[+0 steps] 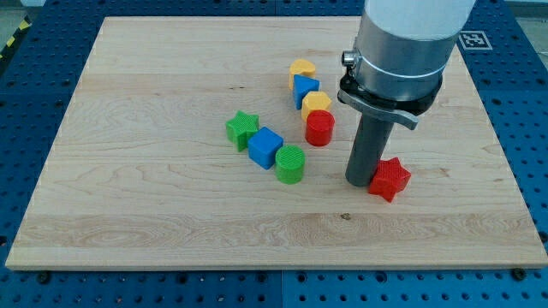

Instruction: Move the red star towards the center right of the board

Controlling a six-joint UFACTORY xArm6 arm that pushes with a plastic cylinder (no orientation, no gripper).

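Observation:
The red star [390, 179] lies on the wooden board [128, 197] right of centre, toward the view's lower right. My tip [360, 180] stands on the board right against the star's left side, touching or nearly touching it. The dark rod rises from there to the grey arm body [407, 43] at the view's top right.
A cluster lies left of the rod: a yellow heart-like block [301, 67], a blue block [305, 87], a yellow block [316, 103], a red cylinder [319, 128]. Further left lie a green star [242, 129], a blue cube [266, 147] and a green cylinder [290, 164].

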